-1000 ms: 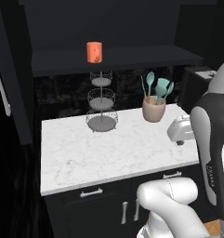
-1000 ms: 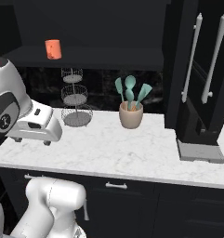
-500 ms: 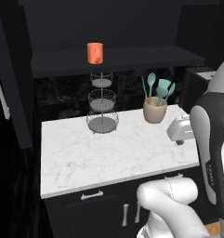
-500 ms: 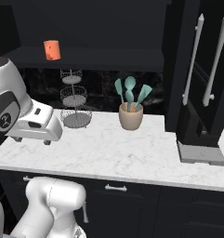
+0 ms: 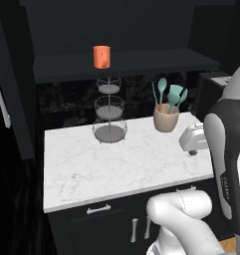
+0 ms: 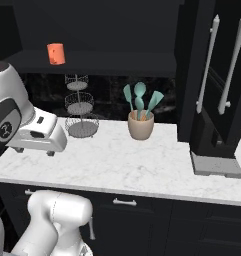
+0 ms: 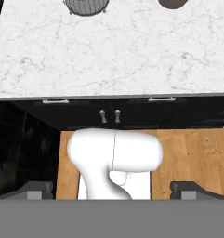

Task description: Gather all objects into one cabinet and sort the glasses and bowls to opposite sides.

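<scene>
orange cup [image 5: 101,56]: stands upright on the black shelf board [image 5: 141,62] of the open cabinet, toward its left part, alone there; also seen at [image 6: 55,53]. Likely parked on one side to leave room for the rest.
other task things: the bowl and the other two cups I cannot locate.
cabinet [image 6: 117,30]: dark interior above the marble surface [image 5: 121,162]; its shelf runs just over the wire baskets.
tiered wire baskets [image 5: 110,117]: directly below the orange cup, at the back of the surface, apart from the cup.
utensil crock [image 5: 166,118]: tan, holding teal spoons, right of the baskets against the back wall; not part of the sorting.
pincer [image 7: 113,188]: fingers spread wide, nothing between them; the hand is well above the level of the surface edge and its camera looks down over the front edge at drawer handles [image 7: 55,101] and wood floor [image 7: 192,148].
judgement: the arm appears tucked back in a carry posture, probably so the base can go and look for the missing items; gathering seems barely begun.
</scene>
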{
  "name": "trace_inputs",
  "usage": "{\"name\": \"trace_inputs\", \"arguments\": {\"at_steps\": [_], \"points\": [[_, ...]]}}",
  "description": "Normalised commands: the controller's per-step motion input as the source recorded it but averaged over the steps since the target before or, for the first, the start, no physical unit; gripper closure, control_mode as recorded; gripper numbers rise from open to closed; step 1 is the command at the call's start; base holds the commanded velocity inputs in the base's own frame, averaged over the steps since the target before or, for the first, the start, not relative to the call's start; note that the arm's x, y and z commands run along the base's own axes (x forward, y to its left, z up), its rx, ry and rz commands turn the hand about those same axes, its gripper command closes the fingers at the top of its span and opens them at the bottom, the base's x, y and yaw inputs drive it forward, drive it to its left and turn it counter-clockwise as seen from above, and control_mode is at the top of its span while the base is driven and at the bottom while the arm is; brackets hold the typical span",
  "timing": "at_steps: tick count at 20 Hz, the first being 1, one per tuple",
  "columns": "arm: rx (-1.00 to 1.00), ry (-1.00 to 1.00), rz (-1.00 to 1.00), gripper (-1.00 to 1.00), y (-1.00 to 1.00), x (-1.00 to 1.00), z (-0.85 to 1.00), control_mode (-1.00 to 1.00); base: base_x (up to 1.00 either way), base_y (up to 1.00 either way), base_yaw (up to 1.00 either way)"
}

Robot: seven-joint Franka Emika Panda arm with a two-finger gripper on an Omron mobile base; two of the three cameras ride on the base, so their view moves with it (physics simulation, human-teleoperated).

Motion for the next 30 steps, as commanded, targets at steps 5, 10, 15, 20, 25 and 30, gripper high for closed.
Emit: {"name": "trace_inputs", "arguments": {"at_steps": [5,10,15,20,25,30], "points": [[0.00,0.00,0.00,-1.00,0.00,0.00,0.00,1.00,0.00,0.00,0.00],[0.00,-0.08,0.00,-1.00,0.03,-0.11,0.04,-1.00,0.00,0.00,0.00],[0.00,-0.40,0.04,-1.00,0.10,-0.15,0.56,-1.00,0.00,0.00,0.00],[0.03,-0.37,0.08,-1.00,0.28,0.03,0.71,-1.00,0.00,0.00,0.00],[0.01,-0.25,0.05,-1.00,0.47,0.29,0.51,-1.00,0.00,0.00,0.00],[0.01,-0.17,0.00,-1.00,0.38,0.42,0.32,-1.00,0.00,0.00,0.00]]}}
